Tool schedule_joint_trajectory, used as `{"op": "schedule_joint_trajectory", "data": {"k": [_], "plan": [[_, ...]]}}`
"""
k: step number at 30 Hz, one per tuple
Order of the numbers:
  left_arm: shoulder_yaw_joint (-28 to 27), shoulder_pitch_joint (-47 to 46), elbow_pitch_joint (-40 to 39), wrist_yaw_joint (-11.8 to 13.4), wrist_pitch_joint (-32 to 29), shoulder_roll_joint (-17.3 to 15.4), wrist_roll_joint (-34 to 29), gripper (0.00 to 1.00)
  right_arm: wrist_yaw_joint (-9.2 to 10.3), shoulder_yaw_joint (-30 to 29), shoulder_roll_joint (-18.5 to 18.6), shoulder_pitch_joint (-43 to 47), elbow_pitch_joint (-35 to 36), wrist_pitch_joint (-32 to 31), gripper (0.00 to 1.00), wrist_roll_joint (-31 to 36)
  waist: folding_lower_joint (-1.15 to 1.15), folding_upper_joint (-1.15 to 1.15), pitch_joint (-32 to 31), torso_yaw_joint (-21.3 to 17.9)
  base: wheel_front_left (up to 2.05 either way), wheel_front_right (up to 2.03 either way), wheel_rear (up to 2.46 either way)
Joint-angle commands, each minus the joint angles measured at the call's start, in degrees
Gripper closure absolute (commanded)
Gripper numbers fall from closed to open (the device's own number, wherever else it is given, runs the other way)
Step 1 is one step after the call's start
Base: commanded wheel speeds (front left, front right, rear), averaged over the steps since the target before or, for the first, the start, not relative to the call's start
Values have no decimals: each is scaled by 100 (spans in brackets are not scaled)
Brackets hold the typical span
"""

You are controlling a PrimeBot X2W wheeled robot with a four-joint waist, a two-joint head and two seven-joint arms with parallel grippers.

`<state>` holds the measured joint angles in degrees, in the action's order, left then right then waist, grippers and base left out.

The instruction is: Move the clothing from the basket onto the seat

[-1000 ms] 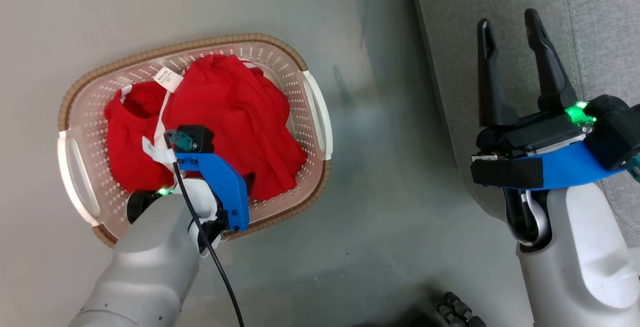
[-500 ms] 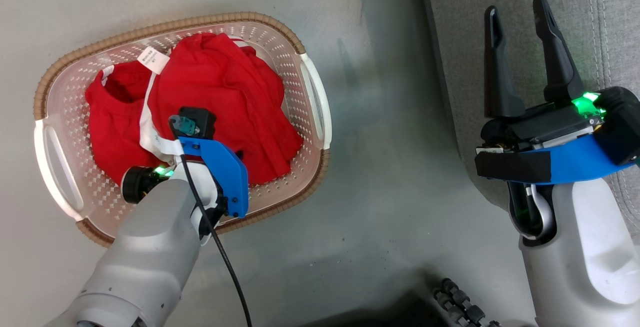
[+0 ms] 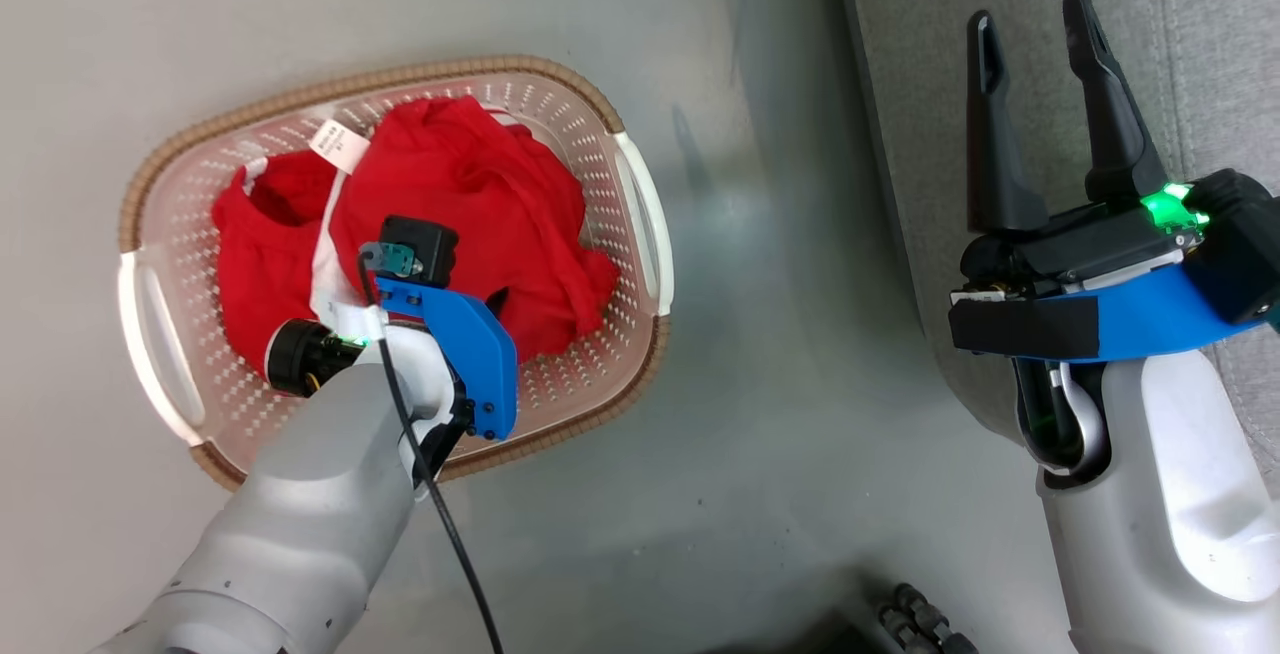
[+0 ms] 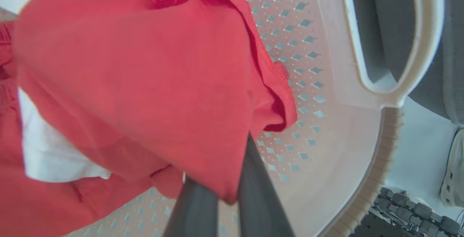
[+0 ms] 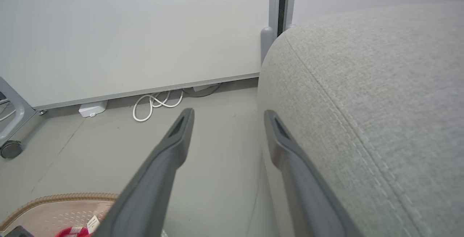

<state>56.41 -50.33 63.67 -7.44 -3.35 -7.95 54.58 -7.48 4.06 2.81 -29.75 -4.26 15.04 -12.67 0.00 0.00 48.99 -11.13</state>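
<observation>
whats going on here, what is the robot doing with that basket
The robot is clearing red clothing out of the basket on the floor, bound for the grey seat. Its left gripper is down in the basket, fingers shut on a fold of the clothing, which is not yet out. The right gripper hangs open and empty near the seat's edge.

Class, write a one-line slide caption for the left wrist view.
Left gripper shut on red clothing inside the perforated basket.
</observation>
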Motion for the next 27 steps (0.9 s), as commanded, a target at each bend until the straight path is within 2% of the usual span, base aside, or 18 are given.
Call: {"op": "schedule_joint_trajectory", "data": {"k": [1,16,27], "plan": [[59,38,-50,-4,180,-57,46,100,-2,-10,14,22,-24,23,0,39,0,0,-196,85,0,0,0],[459,360,-281,-4,1477,-64,437,100,-2,41,15,483,-343,22,0,217,0,0,-1596,525,0,0,0],[497,549,-572,-4,1849,-135,501,100,-2,-11,15,1028,-554,23,0,303,0,0,-2642,695,0,0,0]]}}
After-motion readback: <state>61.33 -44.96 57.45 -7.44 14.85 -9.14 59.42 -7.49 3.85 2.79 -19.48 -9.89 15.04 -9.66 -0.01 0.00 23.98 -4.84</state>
